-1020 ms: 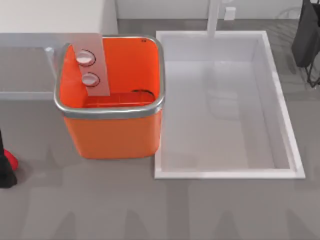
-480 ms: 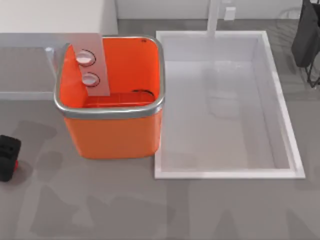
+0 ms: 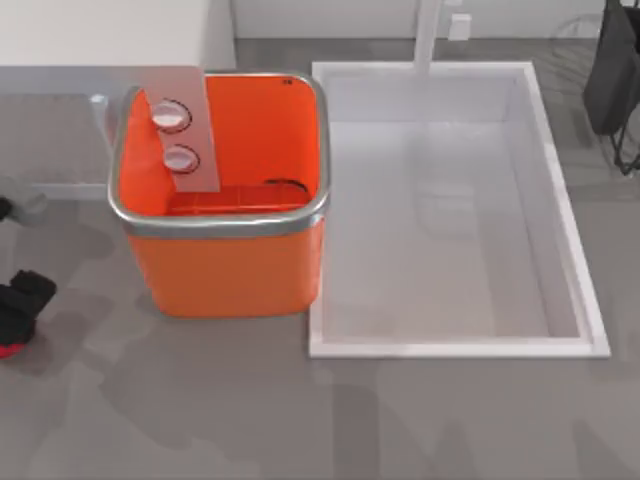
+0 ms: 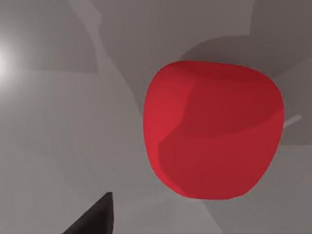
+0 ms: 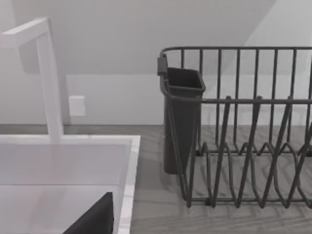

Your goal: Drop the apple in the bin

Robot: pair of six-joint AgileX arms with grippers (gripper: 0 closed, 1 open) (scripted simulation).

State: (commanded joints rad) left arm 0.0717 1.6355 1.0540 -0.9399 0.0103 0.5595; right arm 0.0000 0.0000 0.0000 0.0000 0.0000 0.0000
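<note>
Apple [image 4: 213,130] under left end effector [image 3: 20,305] (grip state unclear) | bin [image 3: 222,212] well apart

Rendered kitchen counter

A white sink basin [image 3: 560,210] with a white faucet [image 5: 48,83], a dark wire dish rack [image 5: 243,146] at the far right, and a wall outlet [image 5: 77,106] show it.
</note>
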